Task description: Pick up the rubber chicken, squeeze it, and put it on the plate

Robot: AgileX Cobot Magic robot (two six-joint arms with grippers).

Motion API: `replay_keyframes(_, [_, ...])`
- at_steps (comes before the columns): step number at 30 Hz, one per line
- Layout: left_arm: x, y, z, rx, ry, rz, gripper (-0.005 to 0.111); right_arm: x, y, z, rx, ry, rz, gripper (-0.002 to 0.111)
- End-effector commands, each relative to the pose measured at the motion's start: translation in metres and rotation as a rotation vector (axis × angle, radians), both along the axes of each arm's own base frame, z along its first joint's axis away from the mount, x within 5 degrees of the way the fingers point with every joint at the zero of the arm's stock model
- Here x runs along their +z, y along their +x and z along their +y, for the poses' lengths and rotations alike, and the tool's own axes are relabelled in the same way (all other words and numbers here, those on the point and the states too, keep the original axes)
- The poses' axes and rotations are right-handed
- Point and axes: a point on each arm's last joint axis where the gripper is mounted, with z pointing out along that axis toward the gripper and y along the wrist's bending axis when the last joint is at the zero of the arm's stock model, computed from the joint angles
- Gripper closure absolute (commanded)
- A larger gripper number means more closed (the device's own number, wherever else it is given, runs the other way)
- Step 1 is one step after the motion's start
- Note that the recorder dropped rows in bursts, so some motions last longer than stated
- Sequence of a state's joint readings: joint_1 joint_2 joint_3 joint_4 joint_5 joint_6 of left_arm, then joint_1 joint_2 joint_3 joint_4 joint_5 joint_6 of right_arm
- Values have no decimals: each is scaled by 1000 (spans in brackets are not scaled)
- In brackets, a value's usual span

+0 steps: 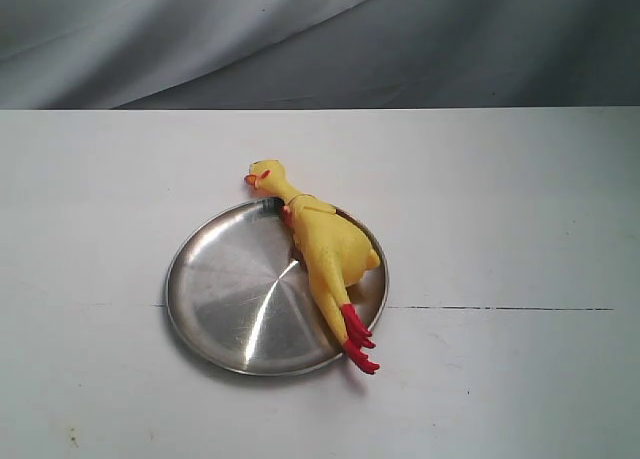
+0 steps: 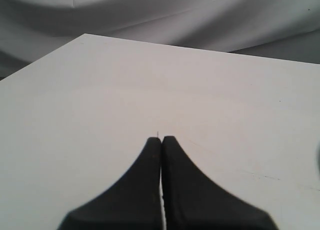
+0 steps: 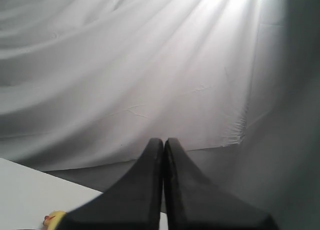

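The yellow rubber chicken (image 1: 325, 247) lies across the right side of the shiny steel plate (image 1: 230, 299), its head past the far rim and its red feet over the near rim. Neither arm shows in the exterior view. My left gripper (image 2: 161, 139) is shut with nothing between its black fingers, over bare white table. My right gripper (image 3: 163, 141) is also shut and empty, raised toward the grey cloth backdrop. A sliver of the rubber chicken (image 3: 54, 217) shows at the bottom edge of the right wrist view.
The white table (image 1: 500, 379) has a dark seam line running right from the plate. A grey draped cloth (image 1: 300, 39) hangs behind the table's far edge.
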State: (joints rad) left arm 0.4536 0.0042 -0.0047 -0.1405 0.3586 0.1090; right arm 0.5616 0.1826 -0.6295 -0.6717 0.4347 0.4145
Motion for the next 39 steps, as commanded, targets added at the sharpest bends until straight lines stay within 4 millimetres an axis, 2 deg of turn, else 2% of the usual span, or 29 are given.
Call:
replay_keyframes(1, [0, 0, 0, 4, -1, -19, 107, -2, -1, -3, -106, 67, 29, 108])
replay_keyframes(11, [0, 0, 0, 4, 1, -18, 107, -16, -10, -15, -540, 191, 148, 108])
replay_keyframes(15, [0, 0, 0, 4, 1, -18, 107, -37, -14, -16, -636, 214, 155, 108])
replay_keyframes(20, [0, 0, 0, 4, 1, -18, 107, -70, -15, -11, -592, 270, 149, 108])
replay_keyframes(32, [0, 0, 0, 4, 1, -18, 107, -112, 9, -2, -444, 327, 149, 108])
replay_keyframes(39, [0, 0, 0, 4, 1, -18, 107, -169, 24, 3, -395, 286, 302, 108])
